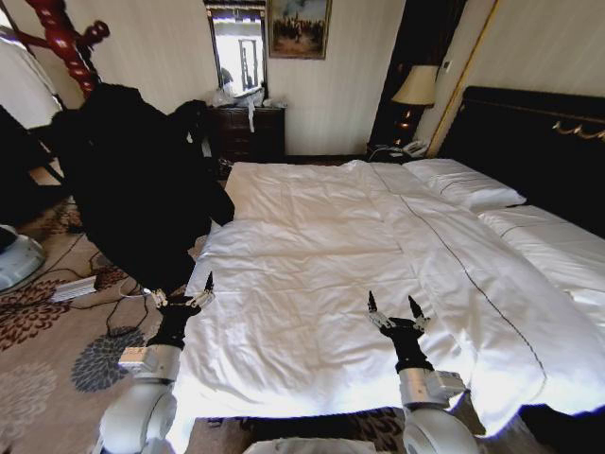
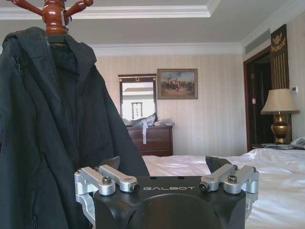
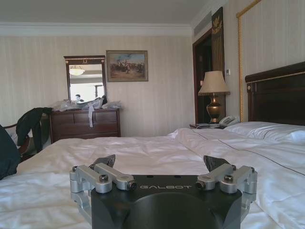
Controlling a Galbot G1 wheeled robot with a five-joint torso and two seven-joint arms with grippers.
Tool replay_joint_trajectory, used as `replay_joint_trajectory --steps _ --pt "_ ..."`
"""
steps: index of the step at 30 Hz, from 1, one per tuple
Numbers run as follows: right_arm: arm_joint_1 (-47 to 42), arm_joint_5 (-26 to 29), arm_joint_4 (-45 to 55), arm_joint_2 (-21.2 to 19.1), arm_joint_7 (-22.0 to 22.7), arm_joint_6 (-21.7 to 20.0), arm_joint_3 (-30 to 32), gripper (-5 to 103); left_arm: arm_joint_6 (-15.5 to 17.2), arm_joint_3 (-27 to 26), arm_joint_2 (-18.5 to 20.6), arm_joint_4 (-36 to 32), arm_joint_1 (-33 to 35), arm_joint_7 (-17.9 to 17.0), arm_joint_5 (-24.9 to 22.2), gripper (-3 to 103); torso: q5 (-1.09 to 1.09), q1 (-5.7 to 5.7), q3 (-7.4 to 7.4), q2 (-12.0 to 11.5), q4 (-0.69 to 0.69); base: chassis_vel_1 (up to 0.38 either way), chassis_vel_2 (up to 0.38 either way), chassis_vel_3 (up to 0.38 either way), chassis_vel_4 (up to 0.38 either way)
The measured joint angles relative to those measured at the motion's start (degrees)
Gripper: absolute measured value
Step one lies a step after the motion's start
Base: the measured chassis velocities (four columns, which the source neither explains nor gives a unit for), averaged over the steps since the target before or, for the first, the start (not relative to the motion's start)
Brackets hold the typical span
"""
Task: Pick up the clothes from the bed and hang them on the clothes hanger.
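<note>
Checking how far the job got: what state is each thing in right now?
Black jacket: hanging on the wooden coat stand, off the bed.
Bed: white duvet bare, rumpled.
Left tool: open, empty, at the bed's edge.
Right tool: open, empty, above the duvet.
Bedside lamp: unlit.

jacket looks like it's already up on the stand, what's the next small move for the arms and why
Probably just hold both arms where they are. The large black soft-fabric jacket hangs from the reddish turned-wood coat stand, clear of the white quilted bed. The left gripper and right gripper are open and empty above the duvet, with no dark garment left on it.
</note>
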Motion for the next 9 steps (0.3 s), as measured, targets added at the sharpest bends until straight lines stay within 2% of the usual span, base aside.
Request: replay_joint_trajectory --steps 9 --pt "0.0 0.0 0.0 0.0 0.0 0.0 0.0 100 0.0 0.0 0.0 0.0 0.0 0.0 0.0 100 0.0 0.0 0.0 0.0 0.0 0.0 0.0 0.0 0.0"
